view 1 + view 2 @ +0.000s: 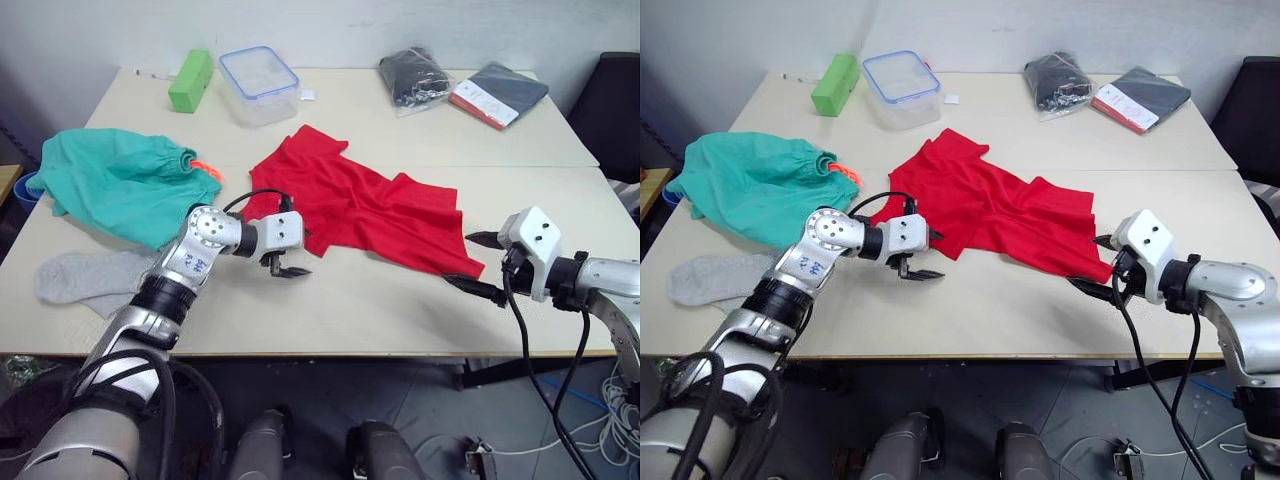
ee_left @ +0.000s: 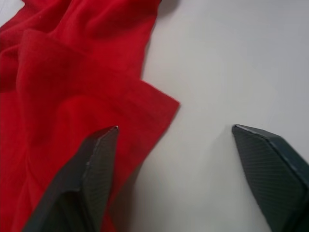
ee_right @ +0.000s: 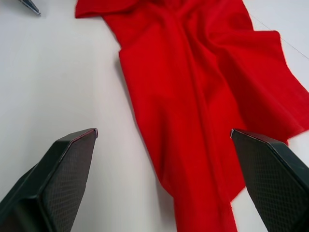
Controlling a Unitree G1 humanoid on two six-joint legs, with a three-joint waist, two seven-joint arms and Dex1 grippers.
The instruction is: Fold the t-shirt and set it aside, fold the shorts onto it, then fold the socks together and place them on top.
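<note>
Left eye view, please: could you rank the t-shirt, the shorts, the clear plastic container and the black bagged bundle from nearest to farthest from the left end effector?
From the left end effector:
1. t-shirt, right beside it, spread mid-table.
2. shorts, on the robot's left.
3. clear plastic container, at the table's far side.
4. black bagged bundle, far side, toward the robot's right.

Red t-shirt (image 1: 365,205) lies rumpled, unfolded mid-table, teal shorts (image 1: 120,180) w/ orange drawstring bunched at left, grey socks (image 1: 85,277) flat near front-left edge.
</note>
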